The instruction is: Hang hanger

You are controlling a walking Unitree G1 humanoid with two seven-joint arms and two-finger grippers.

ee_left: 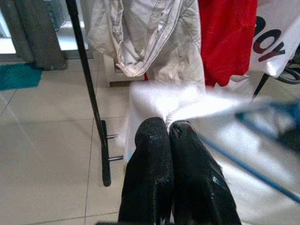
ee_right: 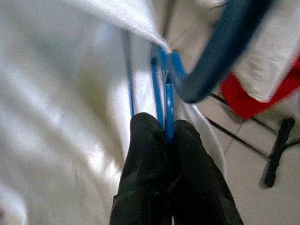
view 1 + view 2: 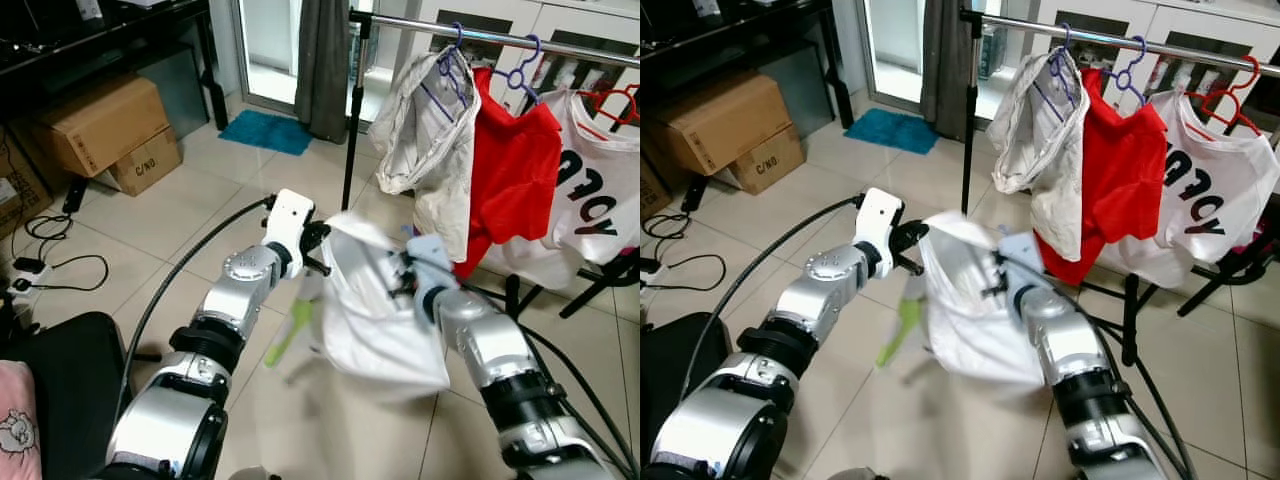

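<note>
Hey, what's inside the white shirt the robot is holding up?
A blue hanger runs inside the white shirt; the right gripper pinches its wire near the hook. The left gripper clamps the shirt's edge. Cloth covers only part of the hanger's arms.

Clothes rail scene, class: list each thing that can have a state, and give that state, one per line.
White garment: off the rail, held up between both claws.
Blue hanger: inside the garment, not yet hung.
Left claw: shut on the garment's edge.
Right claw: shut on the blue hanger.
Rail: carrying three hung clothes.
Red shirt: hanging.
Cardboard boxes: closed.
</note>
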